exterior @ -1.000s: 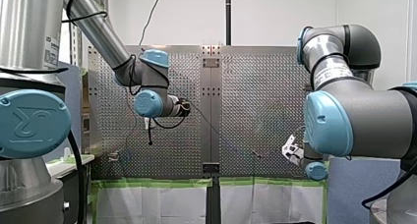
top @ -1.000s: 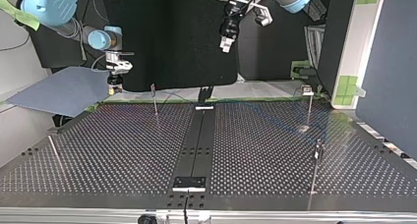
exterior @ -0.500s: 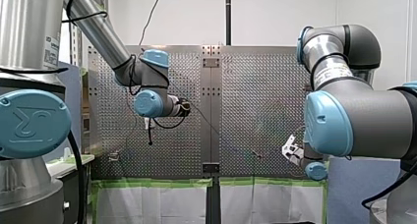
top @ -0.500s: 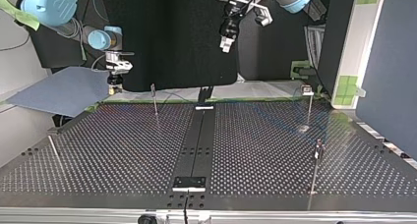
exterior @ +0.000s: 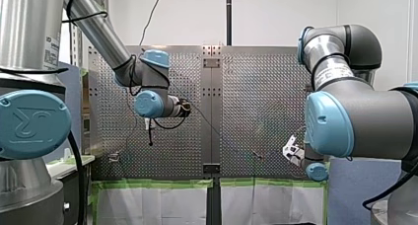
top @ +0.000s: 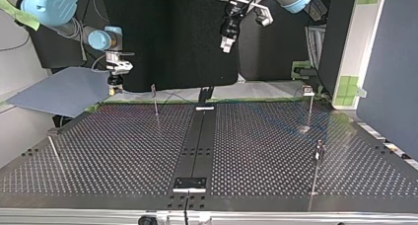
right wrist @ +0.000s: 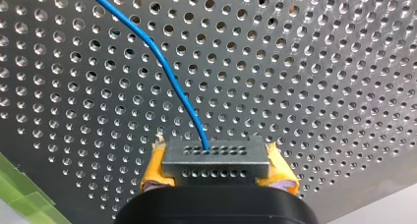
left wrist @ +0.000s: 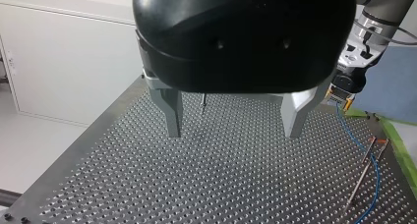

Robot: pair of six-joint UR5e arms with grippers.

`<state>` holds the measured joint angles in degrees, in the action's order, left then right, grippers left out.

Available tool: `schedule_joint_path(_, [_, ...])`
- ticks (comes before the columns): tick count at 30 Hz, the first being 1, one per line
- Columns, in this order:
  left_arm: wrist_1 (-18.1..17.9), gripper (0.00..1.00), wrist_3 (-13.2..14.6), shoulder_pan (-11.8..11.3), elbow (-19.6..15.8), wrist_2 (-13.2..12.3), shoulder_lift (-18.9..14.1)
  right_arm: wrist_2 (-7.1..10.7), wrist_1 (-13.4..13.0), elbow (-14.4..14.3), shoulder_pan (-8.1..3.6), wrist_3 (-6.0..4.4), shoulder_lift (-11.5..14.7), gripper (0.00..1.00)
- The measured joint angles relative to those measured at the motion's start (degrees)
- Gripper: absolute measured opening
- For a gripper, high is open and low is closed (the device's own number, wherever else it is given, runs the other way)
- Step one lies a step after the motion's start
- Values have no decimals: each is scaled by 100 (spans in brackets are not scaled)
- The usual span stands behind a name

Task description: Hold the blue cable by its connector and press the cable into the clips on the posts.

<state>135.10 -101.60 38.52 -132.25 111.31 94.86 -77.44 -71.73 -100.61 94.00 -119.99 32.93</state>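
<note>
Perforated table (top: 123, 151), green-taped edge (exterior: 153, 183), white wall (exterior: 281, 13) — left claw (left wrist: 235, 123) spread; right claw (right wrist: 216, 174) clamps connector (right wrist: 216, 157), blue cable (right wrist: 162, 67) trailing.

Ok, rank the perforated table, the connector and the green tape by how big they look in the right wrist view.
1. the perforated table, which fills most of the view.
2. the connector, which sits nearest the camera and so looks enlarged.
3. the green tape, of which only a corner shows.
</note>
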Motion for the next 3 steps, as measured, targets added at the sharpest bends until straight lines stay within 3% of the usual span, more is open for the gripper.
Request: schedule_joint_path(3, [0,98,0,0,0,0,0,0,0,0,0,0,0,0])
